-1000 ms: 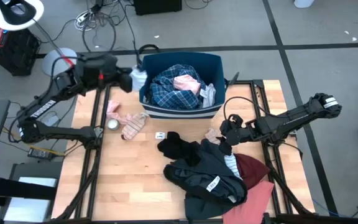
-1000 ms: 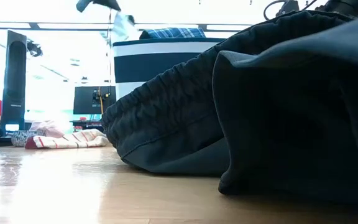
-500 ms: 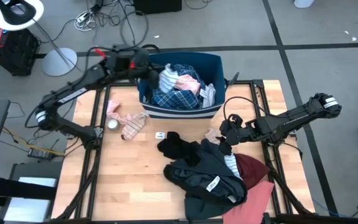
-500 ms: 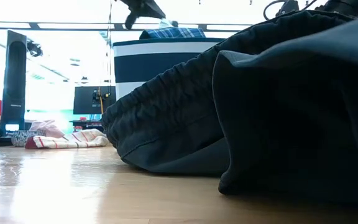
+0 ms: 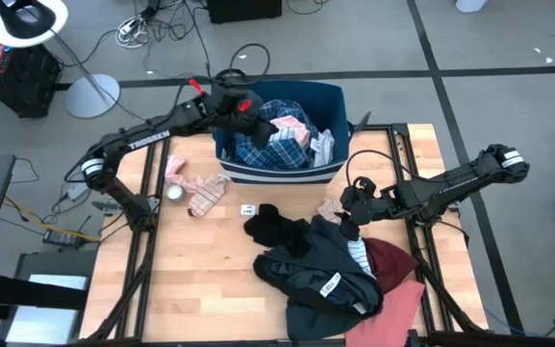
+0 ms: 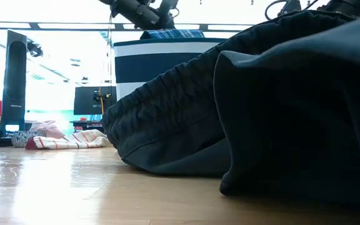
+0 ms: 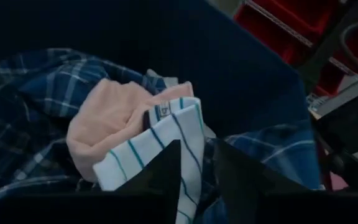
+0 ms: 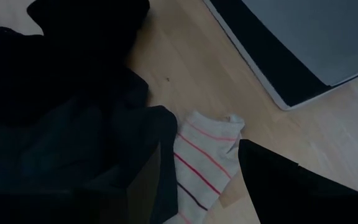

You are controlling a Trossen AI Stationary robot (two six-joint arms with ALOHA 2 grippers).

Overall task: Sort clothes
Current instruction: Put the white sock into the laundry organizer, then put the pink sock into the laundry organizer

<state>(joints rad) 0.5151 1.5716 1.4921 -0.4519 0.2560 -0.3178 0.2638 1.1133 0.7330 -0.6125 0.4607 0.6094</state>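
Note:
The navy bin (image 5: 333, 94) at the table's far side holds blue plaid (image 5: 256, 149), pink (image 5: 292, 125) and teal-white striped (image 7: 166, 143) clothes. My left gripper (image 5: 255, 114) hovers over the bin, open, with the striped cloth just below its fingers (image 7: 160, 177). On the table lies a heap: black (image 5: 276, 228), dark grey (image 5: 321, 275), maroon (image 5: 393, 260) and salmon (image 5: 403, 304). My right gripper (image 8: 197, 186) stands open over a red-striped sock (image 8: 204, 155) at the heap's far edge. More socks (image 5: 205, 193) lie at the left. My left gripper points down into the bin, its fingers apart on either side of the teal-white cloth's near edge (image 7: 188, 168). The cloth rests on the pink and plaid clothes. Whether the fingers touch it I cannot tell.
The dark grey garment (image 6: 261, 112) fills the low view in front of the bin (image 6: 161, 62). A small white round thing (image 5: 174, 192) and a tag (image 5: 249, 209) lie on the wood. Bare tabletop shows at the near left (image 5: 191, 280).
My left gripper has swung from outside the bin's left wall toward the table's right, over the bin, carrying the teal-white cloth. The cloth, which hung below the gripper, now lies on the clothes in the bin.

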